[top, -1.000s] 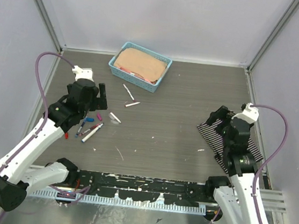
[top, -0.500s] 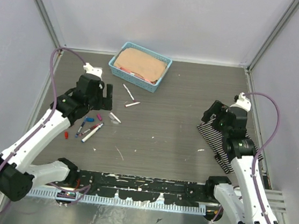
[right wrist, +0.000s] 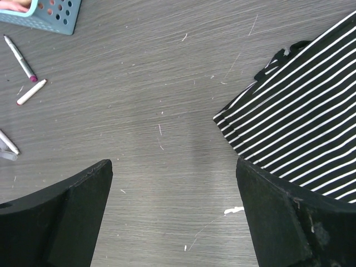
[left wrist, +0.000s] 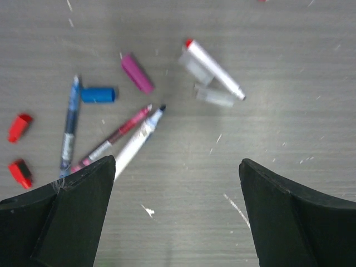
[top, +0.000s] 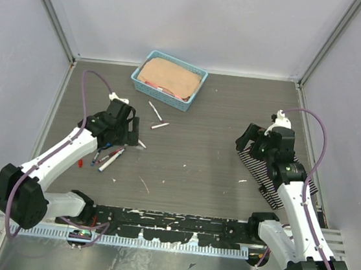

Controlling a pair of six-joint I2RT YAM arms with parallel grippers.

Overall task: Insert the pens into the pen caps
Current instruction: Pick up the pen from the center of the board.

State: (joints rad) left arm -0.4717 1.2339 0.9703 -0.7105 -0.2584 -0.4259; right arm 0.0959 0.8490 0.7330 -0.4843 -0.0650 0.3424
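- The left gripper (left wrist: 177, 222) hangs over the main cluster with its fingers spread wide and nothing between them.
- In the left wrist view, a blue pen (left wrist: 69, 130), a maroon pen (left wrist: 114, 137) and a dark-tipped pen (left wrist: 139, 139) lie fanned at 9 o'clock of centre. A red-ended pen (left wrist: 214, 68) lies at 1 o'clock, just beside two translucent pieces (left wrist: 216, 97).
- A magenta cap (left wrist: 137, 73) and a blue cap (left wrist: 98, 94) lie at 11 o'clock, and two red caps (left wrist: 20, 127) lie at the 9 o'clock edge. We see none of them on a pen.
- Two more pens (top: 155, 111) lie at 6 o'clock of the blue basket (top: 159, 95).
- The right gripper (right wrist: 172, 217) is likewise wide apart and empty above the table (right wrist: 167, 111), with a striped cloth (right wrist: 300, 111) at 3 o'clock.
- We judge that no insertion is done and that every pen remains to be capped. The first grasp is not yet made.
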